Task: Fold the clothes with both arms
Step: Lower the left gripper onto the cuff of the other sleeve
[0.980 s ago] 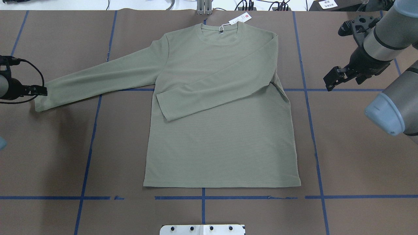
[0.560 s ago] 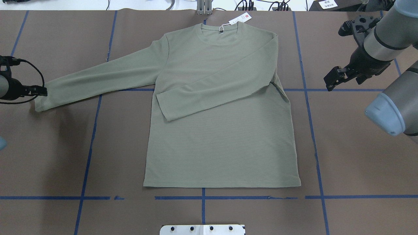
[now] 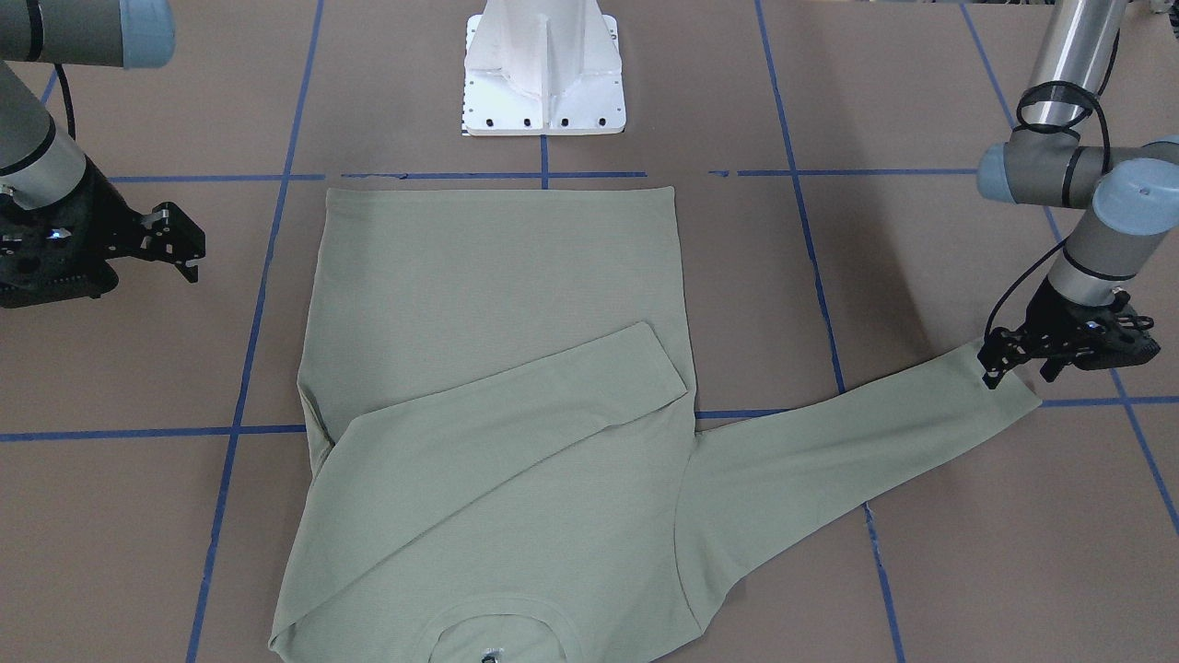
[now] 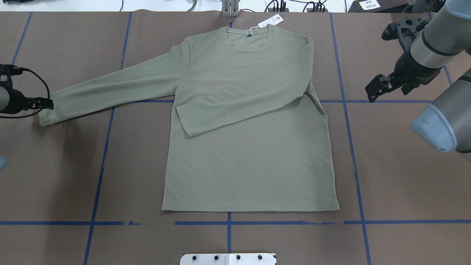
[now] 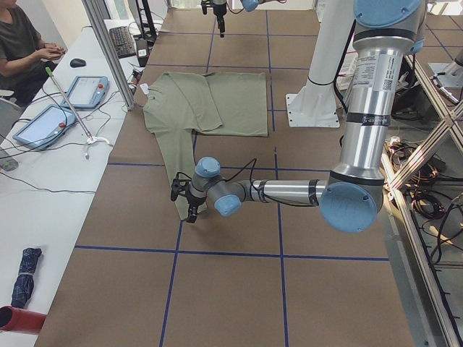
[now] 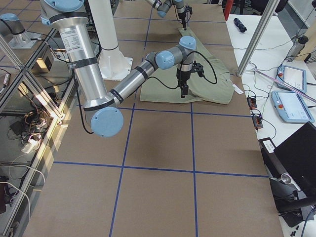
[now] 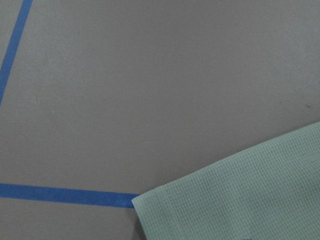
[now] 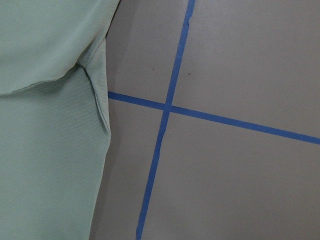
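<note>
We see the sage shirt [image 4: 250,158] flat on the desk [image 4: 55,184], hem nearest, 1 sleeve [image 4: 243,106] folded across its chest. The left gripper [image 4: 49,103] sits spread at the outstretched cuff [image 4: 46,117]. The right gripper [image 4: 369,94] hangs released beside the shirt. Farthest lies the hang tag [image 4: 270,20].

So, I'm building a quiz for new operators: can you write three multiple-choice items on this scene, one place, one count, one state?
1. Where is the left end effector? A) over the collar B) on the hem C) at the outstretched sleeve's cuff
2. How many sleeves lie folded across the shirt? A) none B) one C) two
3. The right end effector is: A) open over bare table B) shut on the hem C) shut on a sleeve

Answers: 1 C, it sits at that cuff's end; 2 B, only one sleeve crosses the chest; 3 A, it is spread, beside the shirt.
</note>
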`<state>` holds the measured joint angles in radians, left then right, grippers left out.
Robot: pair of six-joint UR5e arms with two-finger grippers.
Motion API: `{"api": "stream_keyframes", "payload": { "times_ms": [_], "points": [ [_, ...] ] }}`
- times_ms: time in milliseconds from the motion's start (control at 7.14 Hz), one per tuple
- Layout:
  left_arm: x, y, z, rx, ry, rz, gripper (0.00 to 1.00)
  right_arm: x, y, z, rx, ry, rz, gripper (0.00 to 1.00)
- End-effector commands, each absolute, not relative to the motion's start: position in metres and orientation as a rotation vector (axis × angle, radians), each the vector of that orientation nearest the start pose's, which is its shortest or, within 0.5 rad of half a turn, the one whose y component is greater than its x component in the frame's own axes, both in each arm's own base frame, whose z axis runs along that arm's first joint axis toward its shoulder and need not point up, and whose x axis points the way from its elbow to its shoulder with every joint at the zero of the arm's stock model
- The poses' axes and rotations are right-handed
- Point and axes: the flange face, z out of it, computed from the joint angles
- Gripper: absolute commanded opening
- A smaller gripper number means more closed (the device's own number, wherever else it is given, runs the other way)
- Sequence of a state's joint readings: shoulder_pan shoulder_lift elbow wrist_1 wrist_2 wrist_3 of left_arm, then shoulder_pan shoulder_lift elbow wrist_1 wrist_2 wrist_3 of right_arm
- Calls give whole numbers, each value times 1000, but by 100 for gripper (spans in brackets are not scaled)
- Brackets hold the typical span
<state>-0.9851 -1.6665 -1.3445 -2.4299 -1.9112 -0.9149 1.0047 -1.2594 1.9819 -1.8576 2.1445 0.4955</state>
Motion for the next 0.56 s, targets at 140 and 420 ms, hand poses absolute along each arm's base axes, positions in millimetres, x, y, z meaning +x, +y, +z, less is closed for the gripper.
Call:
{"api": "stream_keyframes", "payload": {
  "times_ms": [140, 420],
  "points": [
    [231, -525, 648, 319, 748, -181, 89, -227, -507, 341, 80, -702, -190, 100],
    [232, -525, 647, 320, 751, -180, 86, -227, -508, 341, 80, -702, -188, 100]
  ]
}}
